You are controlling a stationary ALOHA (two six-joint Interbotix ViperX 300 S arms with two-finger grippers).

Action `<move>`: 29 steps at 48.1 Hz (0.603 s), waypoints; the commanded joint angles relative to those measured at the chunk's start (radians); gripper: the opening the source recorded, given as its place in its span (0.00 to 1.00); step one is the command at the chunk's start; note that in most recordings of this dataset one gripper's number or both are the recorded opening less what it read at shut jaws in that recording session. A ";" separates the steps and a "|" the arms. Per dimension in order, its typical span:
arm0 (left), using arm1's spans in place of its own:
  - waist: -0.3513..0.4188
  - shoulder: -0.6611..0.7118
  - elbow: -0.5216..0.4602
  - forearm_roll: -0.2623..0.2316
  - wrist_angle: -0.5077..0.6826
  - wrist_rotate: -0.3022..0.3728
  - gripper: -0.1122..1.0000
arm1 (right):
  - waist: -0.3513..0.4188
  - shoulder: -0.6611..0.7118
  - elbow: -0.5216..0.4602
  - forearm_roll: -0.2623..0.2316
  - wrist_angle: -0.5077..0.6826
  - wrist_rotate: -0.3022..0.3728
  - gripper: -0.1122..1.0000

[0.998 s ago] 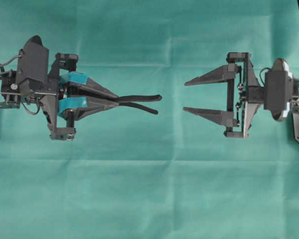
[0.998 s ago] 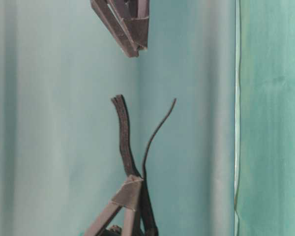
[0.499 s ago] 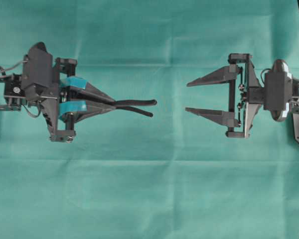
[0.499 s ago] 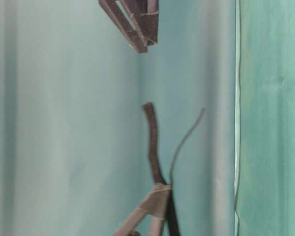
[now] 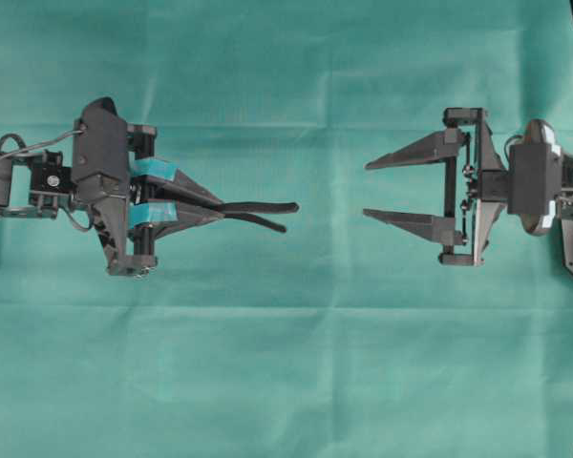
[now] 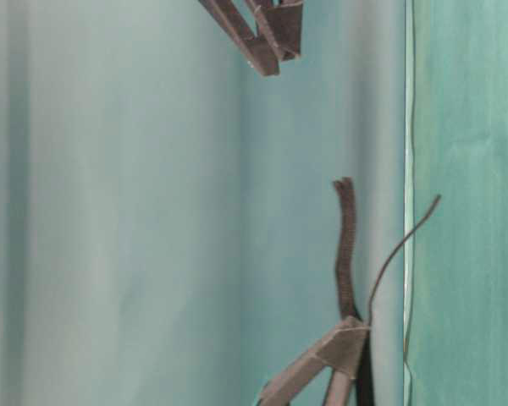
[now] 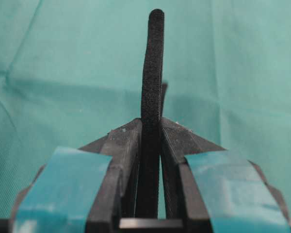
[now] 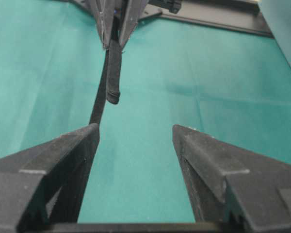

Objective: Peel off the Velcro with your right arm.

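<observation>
The right gripper (image 5: 365, 189), on the plain dark-grey arm, is seen spread wide and empty at 3 o'clock of the overhead view, its fingers (image 8: 63, 160) aimed toward 9 o'clock. Well apart from it, at 9 o'clock, the left gripper (image 5: 215, 205) with teal-taped fingers (image 7: 63, 179) is clamped on the base of the Velcro (image 5: 263, 212). The strap is held out in the air above the green cloth (image 5: 286, 382), pointing toward 3 o'clock. Its two layers are already parted at the free end: a thicker band (image 6: 345, 254) and a thinner tail (image 6: 398, 249) fork apart in the table-level view.

The step in hand is judged to be the approach, with no layer yet taken by the right arm. The next move would call for the open fingers to be brought toward 9 o'clock around a single layer only, closed on it, and then drawn away from the other layer.
</observation>
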 commanded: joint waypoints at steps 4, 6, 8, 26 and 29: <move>0.012 0.015 -0.003 0.002 -0.005 0.002 0.19 | -0.002 -0.011 0.008 0.002 -0.021 0.003 0.35; 0.015 0.021 -0.002 0.002 -0.005 0.002 0.19 | -0.002 -0.011 0.011 0.002 -0.028 0.003 0.35; 0.017 0.028 -0.003 0.002 -0.005 0.002 0.19 | -0.002 -0.011 0.014 0.000 -0.034 0.003 0.35; 0.020 0.123 -0.023 0.002 -0.008 0.002 0.19 | -0.002 -0.006 0.018 -0.002 -0.041 0.003 0.35; 0.020 0.144 -0.038 0.002 -0.008 0.002 0.19 | -0.002 -0.005 0.018 -0.002 -0.041 0.003 0.35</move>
